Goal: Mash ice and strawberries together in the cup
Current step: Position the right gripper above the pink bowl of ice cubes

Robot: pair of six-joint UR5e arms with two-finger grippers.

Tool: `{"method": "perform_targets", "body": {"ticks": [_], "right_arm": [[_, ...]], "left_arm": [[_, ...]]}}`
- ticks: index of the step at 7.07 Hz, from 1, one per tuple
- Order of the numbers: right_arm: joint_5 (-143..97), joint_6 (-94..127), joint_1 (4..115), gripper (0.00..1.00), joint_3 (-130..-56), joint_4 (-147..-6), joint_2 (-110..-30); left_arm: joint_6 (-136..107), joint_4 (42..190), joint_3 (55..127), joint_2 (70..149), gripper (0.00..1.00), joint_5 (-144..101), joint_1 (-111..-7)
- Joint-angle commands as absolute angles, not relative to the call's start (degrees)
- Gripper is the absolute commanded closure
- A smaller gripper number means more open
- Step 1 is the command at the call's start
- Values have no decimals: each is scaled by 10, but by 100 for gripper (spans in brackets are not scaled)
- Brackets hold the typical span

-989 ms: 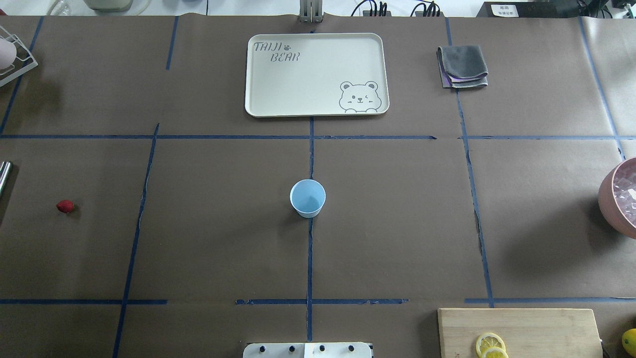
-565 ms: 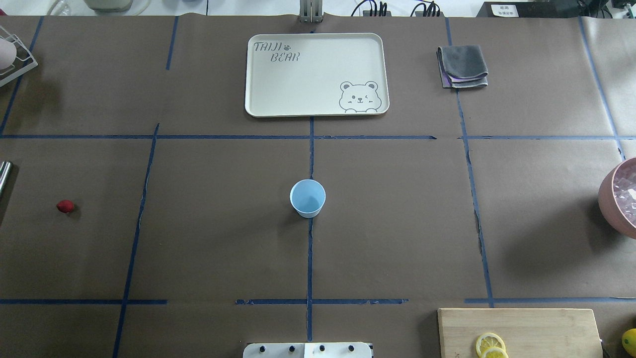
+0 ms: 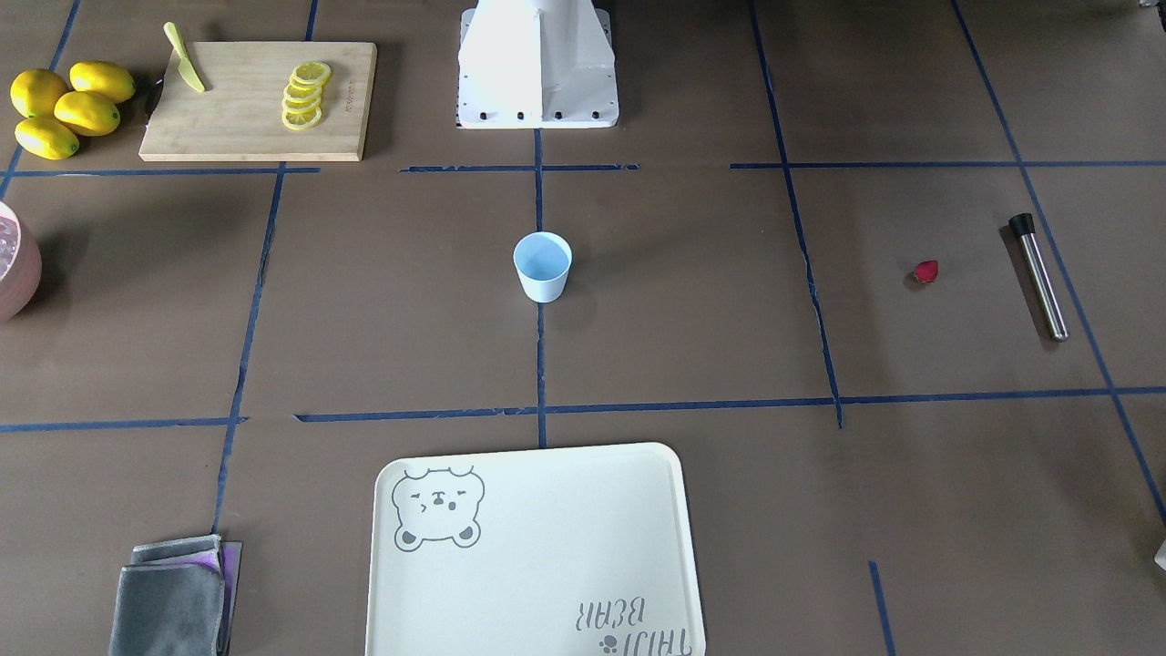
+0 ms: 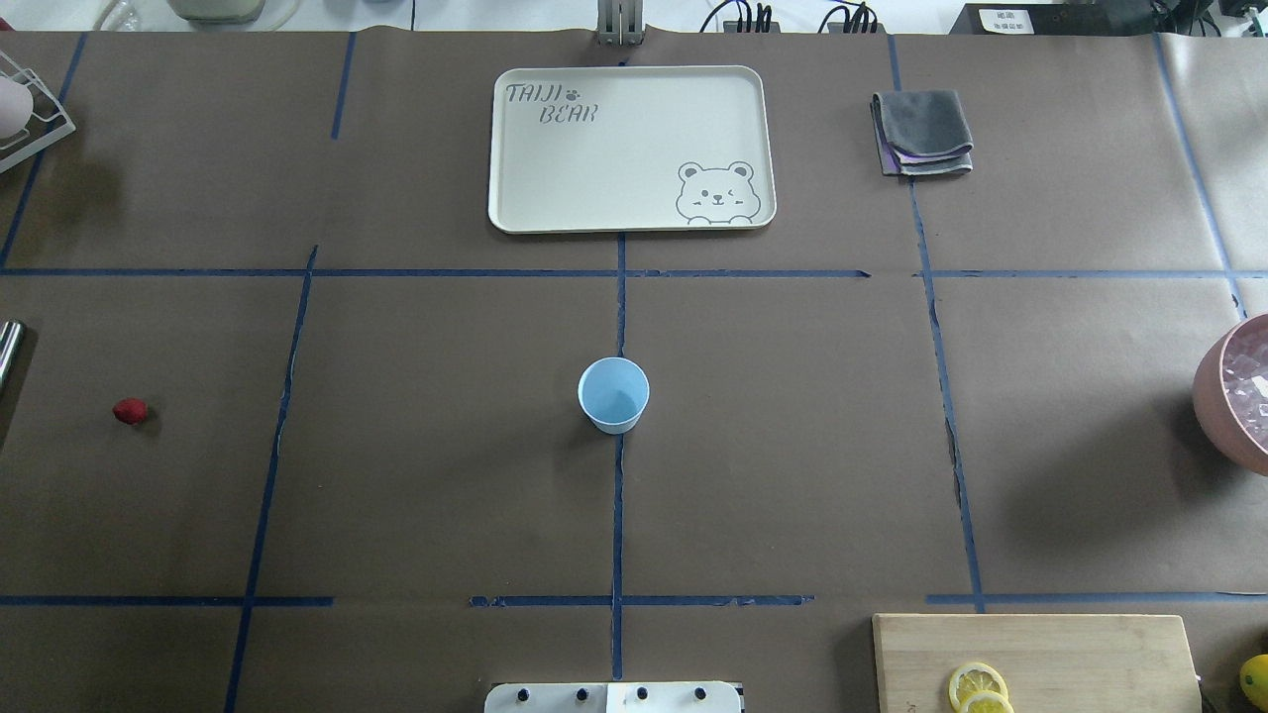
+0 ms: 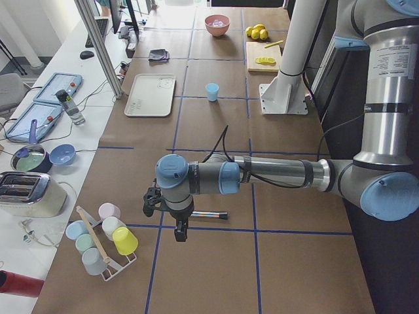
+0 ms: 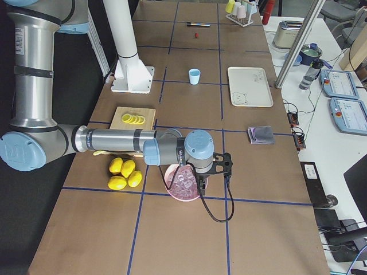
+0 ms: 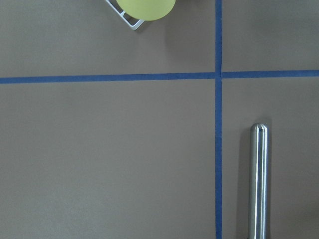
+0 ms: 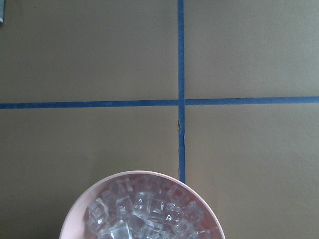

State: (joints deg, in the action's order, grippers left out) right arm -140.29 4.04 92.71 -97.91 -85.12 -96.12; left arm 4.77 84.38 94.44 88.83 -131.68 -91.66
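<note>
The cup point(image 4: 613, 394) stands upright at the desk's middle, on a tape line, and looks empty. The strawberry point(image 4: 130, 411) lies well apart at its 9 o'clock. The steel muddler point(image 3: 1038, 278) is just beyond it, long axis running roughly 12 to 6. The ice point(image 8: 144, 214) sits in the pink bowl point(image 4: 1223, 396), far out at the cup's 3 o'clock. My left fingers point(image 5: 180, 234) hang near the muddler and my right fingers point(image 6: 225, 165) over the bowl. I cannot tell whether either pair is released or clenched. I judge the left nearer the berry and the right nearer the ice, with bare desk between each and the cup.
</note>
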Motion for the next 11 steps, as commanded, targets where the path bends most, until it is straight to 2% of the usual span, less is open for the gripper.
{"method": "perform_targets", "body": {"ticks": [1, 5, 6, 11], "right_arm": [[-1411, 34, 926, 1, -984, -850, -962], [-1401, 31, 917, 1, -988, -850, -958], [-1381, 36, 890, 1, -998, -837, -957], [-1373, 75, 811, 3, -1058, -826, -1003]], "left_arm": [[51, 843, 941, 890, 0, -1311, -860], [54, 844, 939, 892, 0, -1310, -853], [51, 843, 949, 894, 0, -1297, -823], [48, 845, 959, 887, 0, -1293, -818]]}}
